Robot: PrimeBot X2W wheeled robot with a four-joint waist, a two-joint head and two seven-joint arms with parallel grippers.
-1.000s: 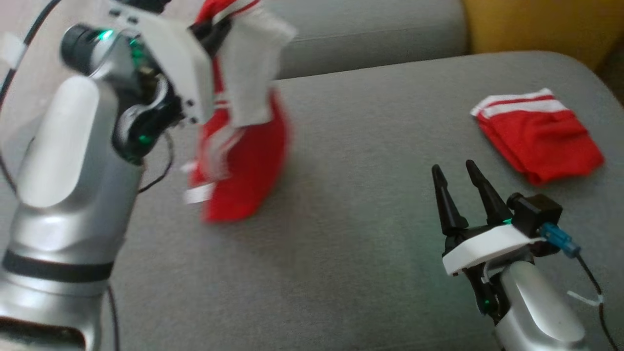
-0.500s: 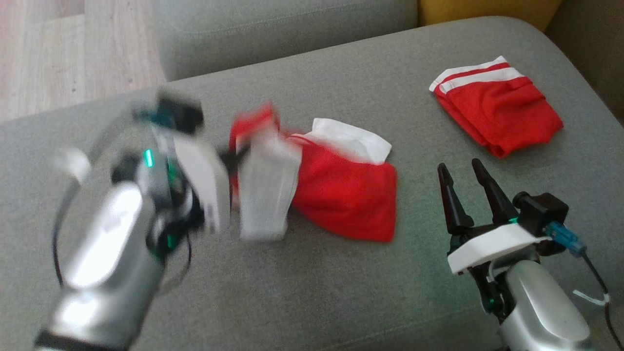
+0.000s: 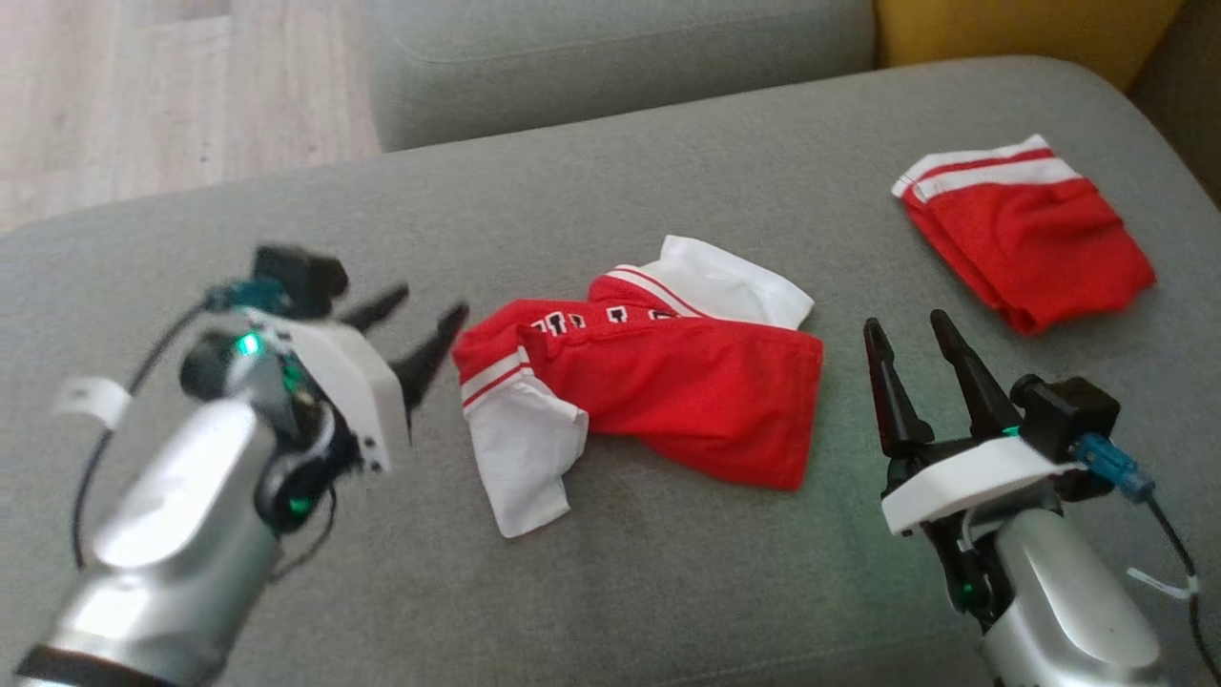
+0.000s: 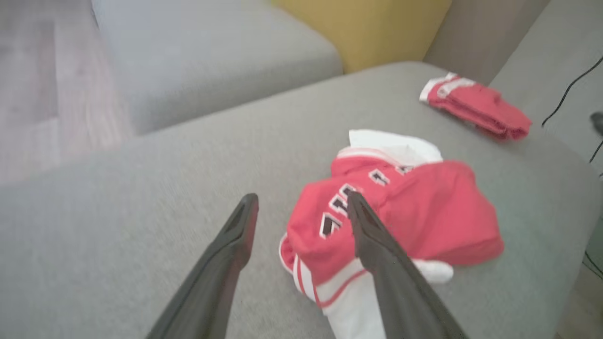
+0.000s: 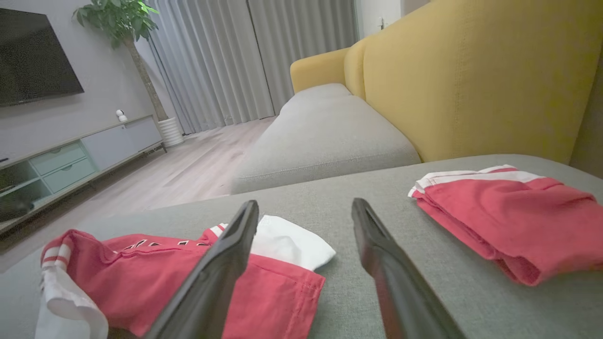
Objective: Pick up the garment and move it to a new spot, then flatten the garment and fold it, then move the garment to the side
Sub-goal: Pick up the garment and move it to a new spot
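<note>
A red and white jersey, the garment point(image 3: 668, 391), lies crumpled in the middle of the grey sofa cushion point(image 3: 668, 592), one white sleeve flopped toward the front. My left gripper point(image 3: 431, 301) hovers open just left of it, holding nothing. In the left wrist view its fingers point(image 4: 377, 245) spread wide over the garment point(image 4: 424, 207) and its lettering. My right gripper point(image 3: 903, 322) is open and empty to the right of the garment. In the right wrist view the garment point(image 5: 141, 268) lies low on the left behind the open right gripper point(image 5: 305, 203).
A second red garment point(image 3: 1025, 239), folded, lies at the cushion's far right. Another grey cushion point(image 3: 620, 57) and a yellow sofa back point(image 5: 471, 80) stand beyond. Wooden floor point(image 3: 143, 95) is at the far left, past the cushion's edge.
The left gripper came down with the hanging garment, opened and let it go; the garment now lies on the cushion. The head camera has shifted. The right gripper stays put.
</note>
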